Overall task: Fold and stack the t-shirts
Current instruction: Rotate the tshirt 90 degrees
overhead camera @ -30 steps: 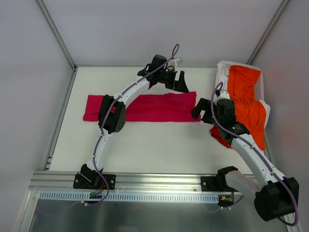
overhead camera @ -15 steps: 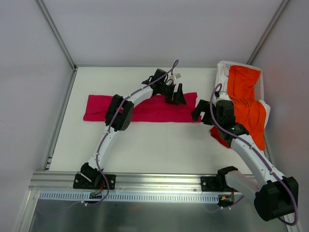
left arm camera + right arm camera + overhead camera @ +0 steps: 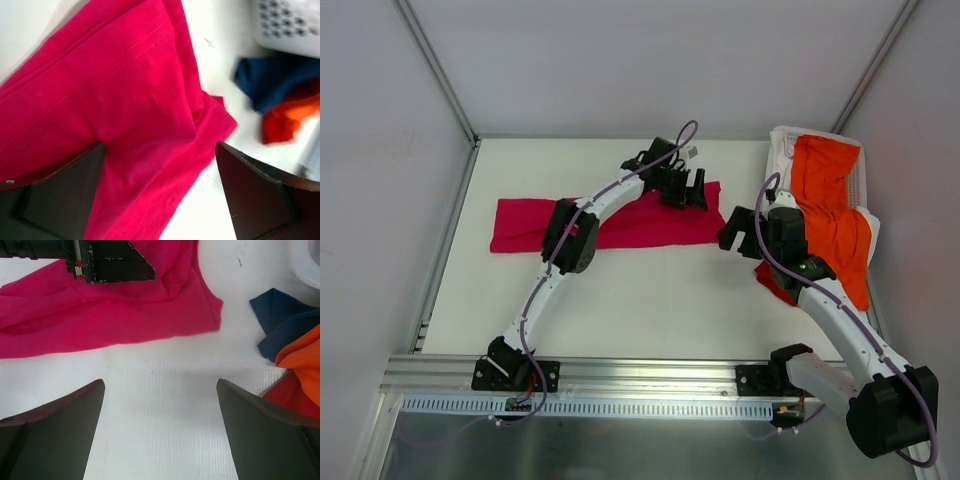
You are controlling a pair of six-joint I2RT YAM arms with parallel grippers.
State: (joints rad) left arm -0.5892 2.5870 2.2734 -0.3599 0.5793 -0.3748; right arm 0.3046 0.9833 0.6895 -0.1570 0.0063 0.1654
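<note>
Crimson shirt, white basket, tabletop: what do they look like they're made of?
Crimson t-shirt: soft matte knit, likely cotton jersey; stitched hem lines, limp folds.
White basket: moulded plastic, probably; perforated wall, slightly blurred.
Table: matte white sheet with fine parallel ribs, perhaps corrugated plastic.

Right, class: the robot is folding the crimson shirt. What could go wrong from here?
1. The open left pincer sits over the crimson shirt's rumpled right end. Closing there may pinch only one layer and skew the fold.
2. The orange shirt spills out of the basket close to the open right pincer. A sideways move could snag and drag it.
</note>
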